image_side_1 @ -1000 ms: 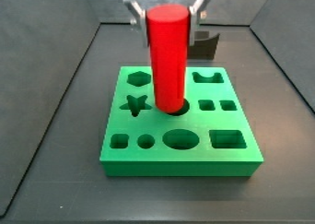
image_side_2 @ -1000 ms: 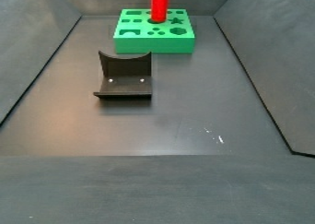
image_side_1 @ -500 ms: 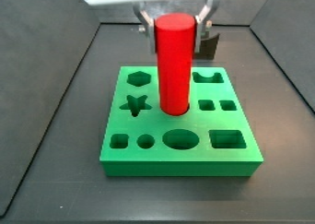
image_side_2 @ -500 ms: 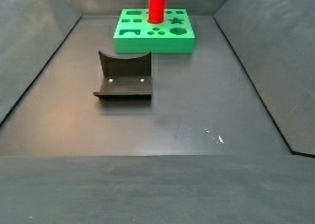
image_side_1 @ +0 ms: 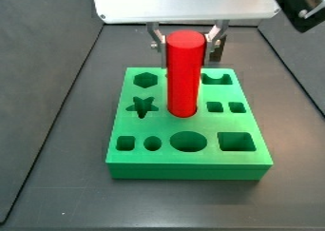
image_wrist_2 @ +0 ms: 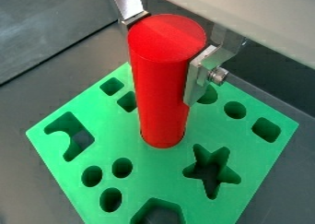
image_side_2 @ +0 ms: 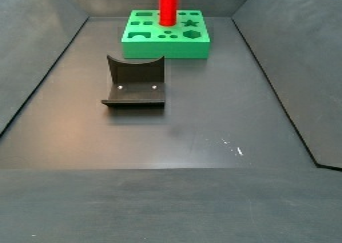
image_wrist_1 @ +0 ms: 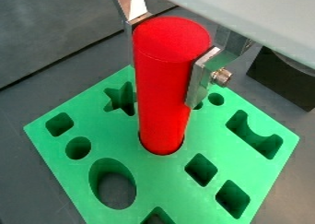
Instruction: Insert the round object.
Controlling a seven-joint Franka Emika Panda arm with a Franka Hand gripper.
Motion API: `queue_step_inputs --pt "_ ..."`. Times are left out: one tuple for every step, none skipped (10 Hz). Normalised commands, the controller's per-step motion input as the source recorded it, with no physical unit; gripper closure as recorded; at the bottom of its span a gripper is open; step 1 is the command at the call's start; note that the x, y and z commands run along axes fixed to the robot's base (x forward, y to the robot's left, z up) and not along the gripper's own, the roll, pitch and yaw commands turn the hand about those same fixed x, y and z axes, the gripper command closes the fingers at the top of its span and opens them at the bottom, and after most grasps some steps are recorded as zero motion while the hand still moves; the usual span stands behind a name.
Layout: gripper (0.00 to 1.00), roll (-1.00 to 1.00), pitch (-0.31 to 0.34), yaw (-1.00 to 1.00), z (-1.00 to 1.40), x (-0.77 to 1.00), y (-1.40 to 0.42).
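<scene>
Tall smooth bright red cylinder (image_wrist_1: 169, 80) stands upright, long axis vertical, lower end in round hole at centre of green plastic shape-sorter board (image_side_1: 185, 130). Gripper (image_wrist_2: 167, 45) above board; silver plate fingers (image_wrist_2: 204, 71) flank cylinder's top on both sides, apparently clamped on it.

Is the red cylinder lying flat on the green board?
No. In a side view the red cylinder stands upright in the green board's centre hole, with the gripper around its top.
</scene>
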Motion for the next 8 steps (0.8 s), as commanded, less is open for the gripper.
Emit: queue_step_inputs --pt "1.00 0.10 0.007 0.00 -0.19 0.00 0.15" --pt "1.00 0.08 0.003 0.00 -0.21 0.00 0.11" --pt "1.00 0.07 0.001 0.00 -0.23 0.03 0.07" --pt "1.00 0.03 0.000 0.00 -0.26 0.06 0.00" --pt "1.00 0.00 0.000 0.00 -0.28 0.06 0.00" --pt "1.00 -0.05 -0.019 0.00 -0.25 0.05 0.00" --pt "1.00 -0.03 -0.017 0.00 -0.17 0.01 0.00" --pt "1.00 0.00 0.000 0.00 0.00 0.00 0.00"
